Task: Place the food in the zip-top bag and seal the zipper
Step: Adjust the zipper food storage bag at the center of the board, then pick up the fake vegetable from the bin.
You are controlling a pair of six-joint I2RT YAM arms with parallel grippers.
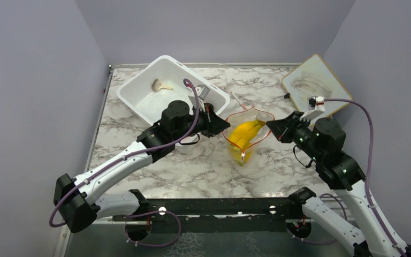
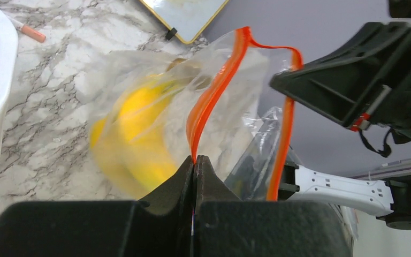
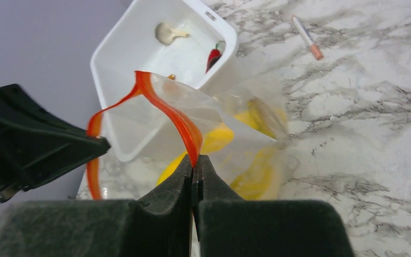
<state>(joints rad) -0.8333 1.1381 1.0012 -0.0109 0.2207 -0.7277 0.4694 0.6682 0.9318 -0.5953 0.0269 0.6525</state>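
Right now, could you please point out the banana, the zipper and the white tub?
banana (image 1: 248, 133): top view, yellow middle.
zipper (image 2: 218, 88): left wrist view, near strip.
white tub (image 1: 150, 99): top view, bare floor.

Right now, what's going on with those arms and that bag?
The two arms hold the clear floppy zip-top bag between them. The left gripper and the right gripper are each shut on the thin red-orange zipper strip, on opposite lips of the mouth. A yellow toy banana is inside; the mouth gapes open, unsealed. A red toy chili lies in the white rectangular plastic tub behind.
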